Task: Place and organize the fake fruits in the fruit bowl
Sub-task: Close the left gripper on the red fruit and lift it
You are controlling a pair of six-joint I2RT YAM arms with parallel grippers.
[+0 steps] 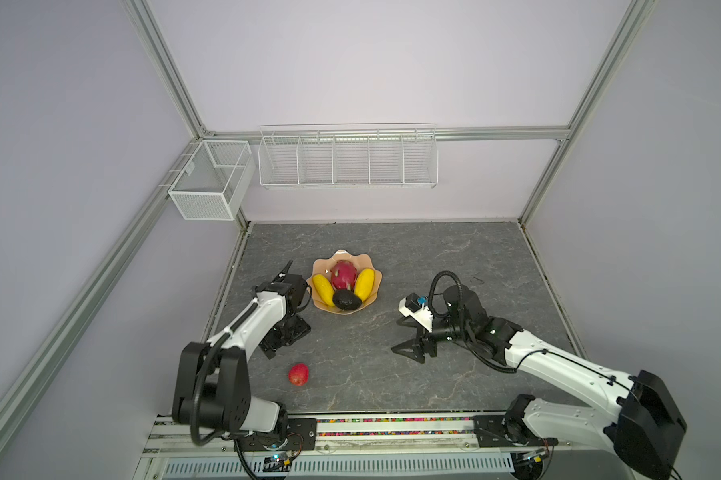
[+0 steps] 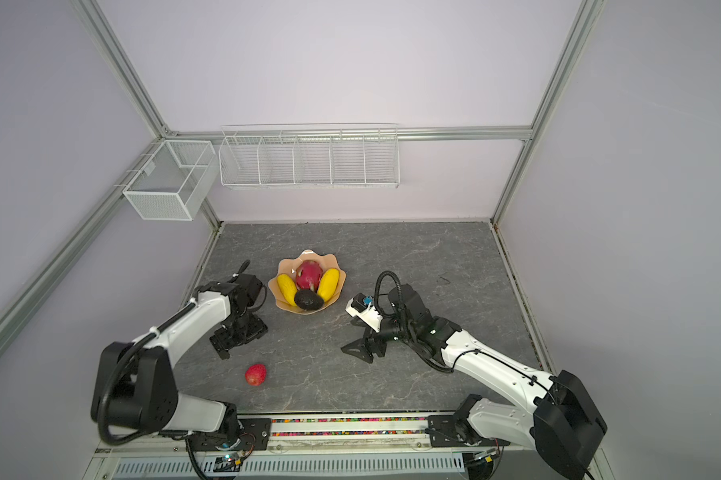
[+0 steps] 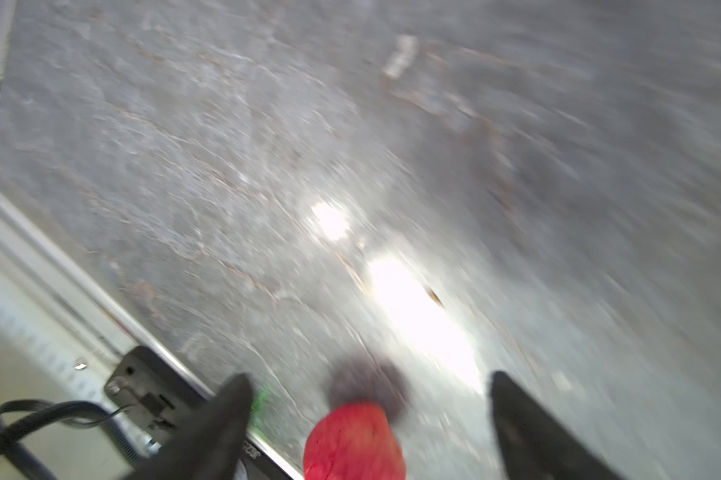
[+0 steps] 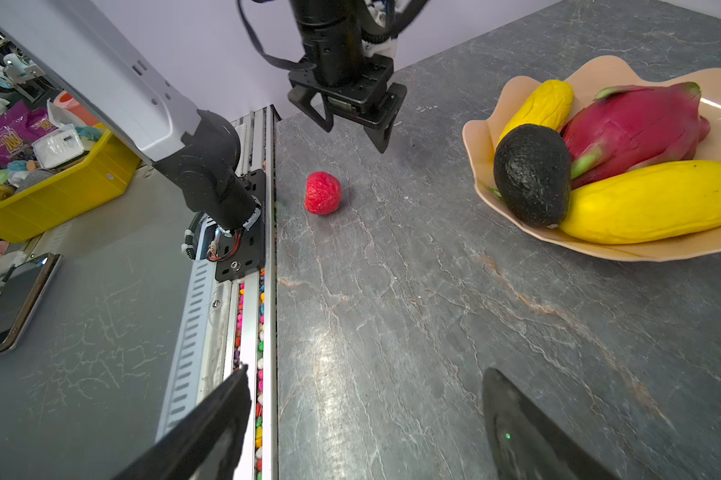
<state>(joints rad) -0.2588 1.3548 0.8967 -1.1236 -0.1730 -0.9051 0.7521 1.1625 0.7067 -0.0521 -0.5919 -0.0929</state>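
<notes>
The peach-pink fruit bowl stands left of the table's middle. In it lie two yellow fruits, a magenta dragon fruit and a blackish avocado. A red strawberry lies alone on the table near the front edge. My left gripper hangs open just behind it. In the blurred left wrist view the strawberry shows between the spread fingers, touching neither. My right gripper is open and empty, right of the bowl.
White wire baskets hang on the back wall and a mesh basket on the left wall. A rail with coloured beads runs along the table's front edge. A yellow bin sits off the table.
</notes>
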